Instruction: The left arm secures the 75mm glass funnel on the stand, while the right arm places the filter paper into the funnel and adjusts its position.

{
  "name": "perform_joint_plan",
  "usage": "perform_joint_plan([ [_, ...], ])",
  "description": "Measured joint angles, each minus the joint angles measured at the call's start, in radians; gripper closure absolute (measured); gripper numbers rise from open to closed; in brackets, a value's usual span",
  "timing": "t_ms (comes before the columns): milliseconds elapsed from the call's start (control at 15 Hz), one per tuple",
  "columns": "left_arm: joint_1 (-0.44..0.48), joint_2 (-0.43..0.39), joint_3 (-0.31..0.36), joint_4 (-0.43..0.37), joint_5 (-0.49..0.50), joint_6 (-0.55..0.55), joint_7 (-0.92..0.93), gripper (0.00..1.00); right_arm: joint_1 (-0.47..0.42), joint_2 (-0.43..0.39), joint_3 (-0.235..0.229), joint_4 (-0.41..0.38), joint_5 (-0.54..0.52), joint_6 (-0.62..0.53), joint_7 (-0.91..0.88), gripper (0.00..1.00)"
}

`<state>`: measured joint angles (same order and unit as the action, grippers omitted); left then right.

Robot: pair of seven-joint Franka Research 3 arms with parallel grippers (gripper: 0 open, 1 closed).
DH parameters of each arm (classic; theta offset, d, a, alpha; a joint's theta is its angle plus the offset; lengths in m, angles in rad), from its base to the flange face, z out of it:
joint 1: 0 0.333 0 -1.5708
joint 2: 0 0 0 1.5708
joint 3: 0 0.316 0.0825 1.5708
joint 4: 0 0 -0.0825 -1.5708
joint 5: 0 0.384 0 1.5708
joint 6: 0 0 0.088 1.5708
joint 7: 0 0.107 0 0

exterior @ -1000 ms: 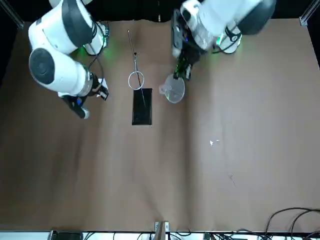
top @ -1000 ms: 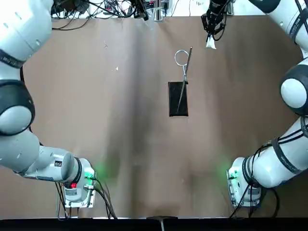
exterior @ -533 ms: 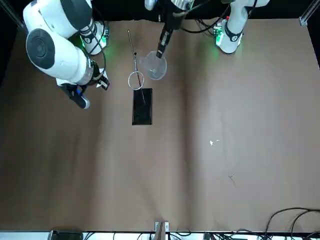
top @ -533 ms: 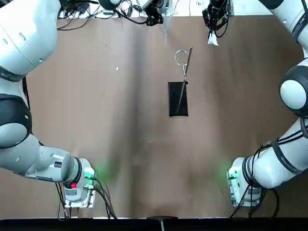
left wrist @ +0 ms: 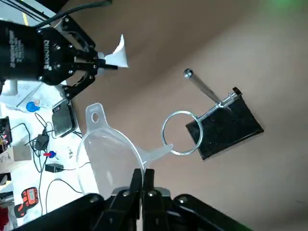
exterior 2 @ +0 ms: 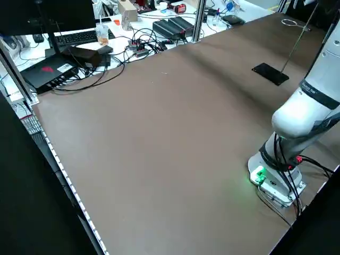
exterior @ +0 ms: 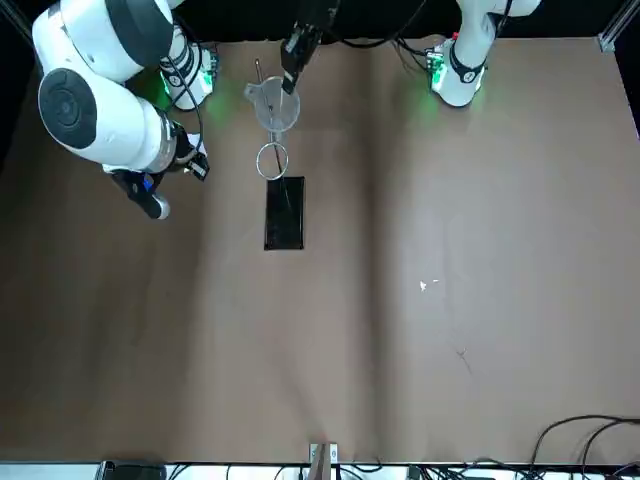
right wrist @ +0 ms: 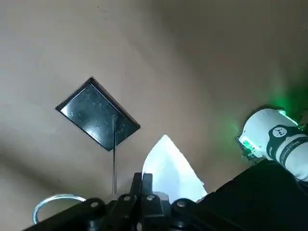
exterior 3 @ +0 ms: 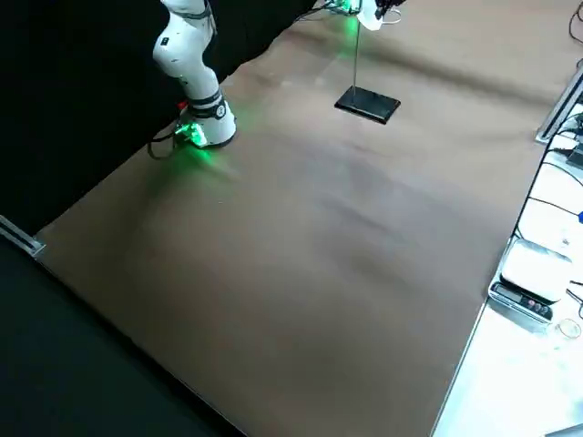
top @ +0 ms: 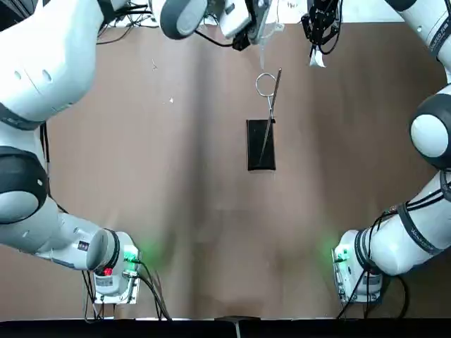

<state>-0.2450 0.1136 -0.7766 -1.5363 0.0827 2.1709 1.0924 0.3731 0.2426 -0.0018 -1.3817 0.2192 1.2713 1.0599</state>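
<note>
The stand has a black base (top: 261, 144) (exterior: 284, 212) and a wire ring (top: 266, 84) (exterior: 272, 160) on its thin rod. My left gripper (top: 257, 28) (left wrist: 143, 175) is shut on the rim of the clear 75mm glass funnel (exterior: 272, 105) (left wrist: 110, 159). It holds the funnel in the air close to the ring, stem towards the ring (left wrist: 179, 132). My right gripper (top: 318, 39) (right wrist: 143, 180) is shut on the white filter paper (top: 317, 60) (right wrist: 171, 166), raised at the stand's right. The left wrist view also shows that paper (left wrist: 118, 53).
Cables and equipment lie past the table's far edge (top: 176, 10). Both arm bases (top: 113, 271) (top: 356, 271) stand at the near edge. The left side view shows a bench with a keyboard and boxes (exterior 2: 79, 50) beside the table.
My left arm has swung the funnel from beside the stand up close to the ring. The right gripper with the paper has barely shifted.
</note>
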Motion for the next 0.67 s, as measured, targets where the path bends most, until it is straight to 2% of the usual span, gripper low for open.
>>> perform_joint_plan([
  [133,-0.025,0.028,0.000,-0.009,0.068,0.015,-0.030,0.97,0.000,0.000,-0.001,0.000,0.000,-0.002,0.000,0.99],
  [667,-0.064,0.107,0.000,-0.013,0.159,0.033,-0.061,0.97,0.000,0.001,-0.001,0.000,0.003,0.000,0.002,0.99],
])
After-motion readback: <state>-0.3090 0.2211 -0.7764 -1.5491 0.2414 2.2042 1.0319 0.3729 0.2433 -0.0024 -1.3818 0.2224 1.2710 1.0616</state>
